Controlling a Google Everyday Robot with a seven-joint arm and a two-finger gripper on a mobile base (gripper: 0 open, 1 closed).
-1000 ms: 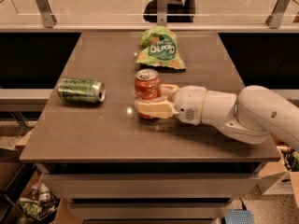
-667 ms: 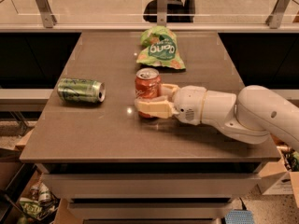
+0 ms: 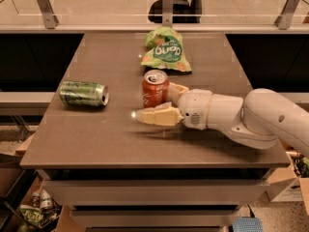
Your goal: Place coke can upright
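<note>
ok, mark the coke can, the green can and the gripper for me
coke can (image 3: pixel 155 83): camera view, red side wall.
green can (image 3: pixel 81 93): camera view, side wall, lying down.
gripper (image 3: pixel 155 105): camera view, at the coke can's base, which it straddles.

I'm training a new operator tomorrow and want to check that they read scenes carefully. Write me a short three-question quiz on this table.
1. True or false: the coke can lies on its side.
2. The green can is: A) upright, B) on its side, C) stacked on the coke can.
3. Which item on the table is the hand at?
Key: 1 false, it stands upright; 2 B; 3 the coke can.
</note>
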